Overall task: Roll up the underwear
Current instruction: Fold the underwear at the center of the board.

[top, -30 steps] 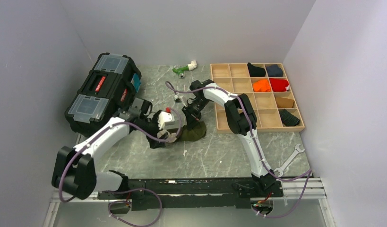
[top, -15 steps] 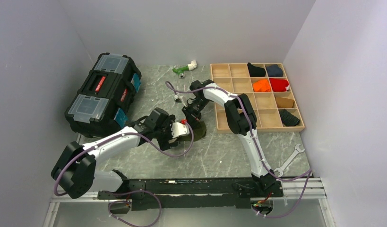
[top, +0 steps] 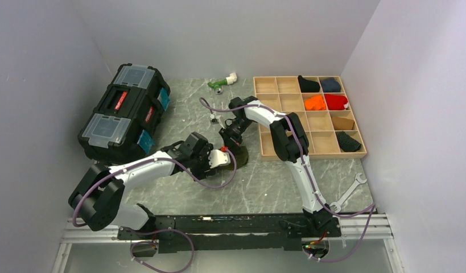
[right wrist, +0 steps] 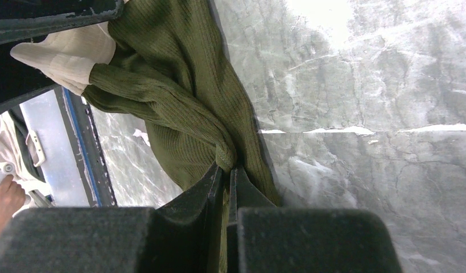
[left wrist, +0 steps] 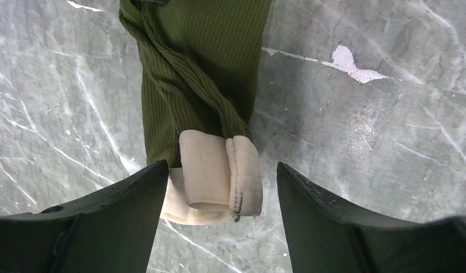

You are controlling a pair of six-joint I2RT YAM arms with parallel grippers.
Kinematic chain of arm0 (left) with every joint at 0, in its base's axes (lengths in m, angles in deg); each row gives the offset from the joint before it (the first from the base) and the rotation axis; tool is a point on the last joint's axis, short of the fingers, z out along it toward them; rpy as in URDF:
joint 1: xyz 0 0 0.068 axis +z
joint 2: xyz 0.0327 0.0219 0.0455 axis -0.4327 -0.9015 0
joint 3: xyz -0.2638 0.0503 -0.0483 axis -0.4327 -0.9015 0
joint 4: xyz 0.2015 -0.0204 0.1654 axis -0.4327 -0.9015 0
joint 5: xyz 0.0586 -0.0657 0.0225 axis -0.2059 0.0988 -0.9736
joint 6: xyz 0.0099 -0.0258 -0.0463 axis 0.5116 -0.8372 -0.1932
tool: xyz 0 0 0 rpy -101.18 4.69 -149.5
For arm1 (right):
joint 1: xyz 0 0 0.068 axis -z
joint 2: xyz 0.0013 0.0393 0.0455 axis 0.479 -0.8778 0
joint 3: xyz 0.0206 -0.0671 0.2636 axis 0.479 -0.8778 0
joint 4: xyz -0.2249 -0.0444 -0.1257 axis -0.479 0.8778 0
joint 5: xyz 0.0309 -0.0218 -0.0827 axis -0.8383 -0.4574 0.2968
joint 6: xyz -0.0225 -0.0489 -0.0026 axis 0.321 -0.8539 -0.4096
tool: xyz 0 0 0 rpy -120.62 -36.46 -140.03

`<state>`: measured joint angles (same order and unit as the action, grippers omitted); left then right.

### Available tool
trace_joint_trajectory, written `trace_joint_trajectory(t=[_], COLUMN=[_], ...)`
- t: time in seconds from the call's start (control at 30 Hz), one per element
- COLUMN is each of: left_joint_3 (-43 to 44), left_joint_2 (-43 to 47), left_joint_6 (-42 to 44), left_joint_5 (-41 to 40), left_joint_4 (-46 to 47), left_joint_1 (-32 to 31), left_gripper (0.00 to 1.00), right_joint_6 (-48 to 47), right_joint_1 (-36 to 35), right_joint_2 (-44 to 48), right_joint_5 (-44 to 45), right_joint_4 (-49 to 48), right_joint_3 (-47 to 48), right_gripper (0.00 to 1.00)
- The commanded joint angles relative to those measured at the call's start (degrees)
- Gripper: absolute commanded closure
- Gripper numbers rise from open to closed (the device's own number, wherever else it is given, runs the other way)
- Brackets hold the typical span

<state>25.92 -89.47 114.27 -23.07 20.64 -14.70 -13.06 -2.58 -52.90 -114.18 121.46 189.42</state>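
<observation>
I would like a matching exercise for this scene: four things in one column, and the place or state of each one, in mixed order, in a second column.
Column one:
1. left gripper
2. right gripper
3. toolbox
4. wrench

Column two:
a. lies near the near right corner of the table
b. shut on the green cloth of the underwear
c. stands at the table's far left
d. open, one finger on each side of the underwear's cream end

Pairs: 1-d, 2-b, 3-c, 4-a.
</observation>
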Motion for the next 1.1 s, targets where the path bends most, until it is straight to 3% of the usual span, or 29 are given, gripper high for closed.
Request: trace_joint_trajectory(t=[0.0,0.47,1.07], left_joint_3=[0.45,1.18,5.71], left_joint_2=[-1.47,-4.69,-8.12], left_joint_6=[-1.11,-2.81,-3.41], left_joint_5=[-1.08,1.91,14.08], left_joint_4=[-1.65,-3.61,-9.7], left_joint_1=[-0.22,2.71,14.66], left_gripper=[0.26,0.4,0.74], right_joint_6=[-0.79,-0.9,-1.03], right_joint_1=[0.22,0.09,-0.31], right_joint_2=[-1.03,-0.39,1.12], right_joint_5=[0.15,-0.03,-0.76], right_joint_4=[0.1,0.23,1.33], right_joint_3=[0.83,0.39,1.86], right_gripper=[1.0,1.0,1.0])
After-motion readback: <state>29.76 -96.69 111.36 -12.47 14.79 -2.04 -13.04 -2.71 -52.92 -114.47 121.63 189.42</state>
